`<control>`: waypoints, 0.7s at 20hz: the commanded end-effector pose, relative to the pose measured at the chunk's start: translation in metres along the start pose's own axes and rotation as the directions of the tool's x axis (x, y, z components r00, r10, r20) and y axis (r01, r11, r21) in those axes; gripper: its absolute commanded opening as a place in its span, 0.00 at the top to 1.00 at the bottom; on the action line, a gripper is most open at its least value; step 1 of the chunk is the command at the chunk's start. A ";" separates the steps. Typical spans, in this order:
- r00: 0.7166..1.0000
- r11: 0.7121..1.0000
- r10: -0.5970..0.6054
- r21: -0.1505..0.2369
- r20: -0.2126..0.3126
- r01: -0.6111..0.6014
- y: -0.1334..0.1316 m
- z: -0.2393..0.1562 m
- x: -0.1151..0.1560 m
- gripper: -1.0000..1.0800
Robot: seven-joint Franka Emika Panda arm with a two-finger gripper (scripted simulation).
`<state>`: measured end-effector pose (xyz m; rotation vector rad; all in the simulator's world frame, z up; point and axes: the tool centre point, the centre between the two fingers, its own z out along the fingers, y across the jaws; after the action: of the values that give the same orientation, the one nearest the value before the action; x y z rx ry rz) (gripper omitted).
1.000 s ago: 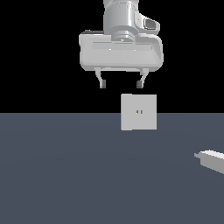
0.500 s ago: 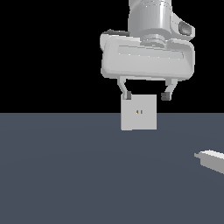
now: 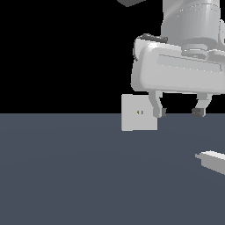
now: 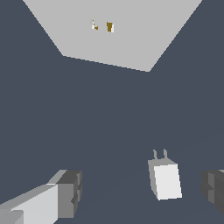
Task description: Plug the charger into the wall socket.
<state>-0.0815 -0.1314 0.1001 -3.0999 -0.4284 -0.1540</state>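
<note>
A: Where does the charger (image 3: 213, 160) lie now, relative to the gripper (image 3: 177, 111)?

B: In the exterior view it lies on the dark floor (image 3: 79, 176), at about five o'clock from the fingertips and well below them. In the wrist view the charger (image 4: 166, 180) sits between the two fingers (image 4: 65, 192), nearer to the one at the frame's edge, so the gripper seems to be almost over it.

A: And the jaws?

B: They stand wide apart and hold nothing.

A: How is the charger's long axis turned?

B: Its two prongs point toward the wall socket (image 4: 109, 30), so the long axis runs toward the plate and across the line between the fingers. That probably suits a grasp on its two sides.

A: Where is the socket?

B: The wall socket (image 3: 139, 113) stands upright at about nine o'clock from the fingertips. The descent is not yet done.
</note>
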 end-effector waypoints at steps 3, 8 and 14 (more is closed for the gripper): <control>0.999 0.999 -0.036 0.005 -0.013 0.036 0.018 0.013 -0.016 0.04; 0.998 0.998 -0.066 0.009 -0.024 0.066 0.034 0.024 -0.028 0.04; 0.996 0.996 -0.088 0.013 -0.032 0.088 0.046 0.032 -0.035 0.04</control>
<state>-0.0994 -0.1821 0.0666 -3.0641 -0.5531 -0.1958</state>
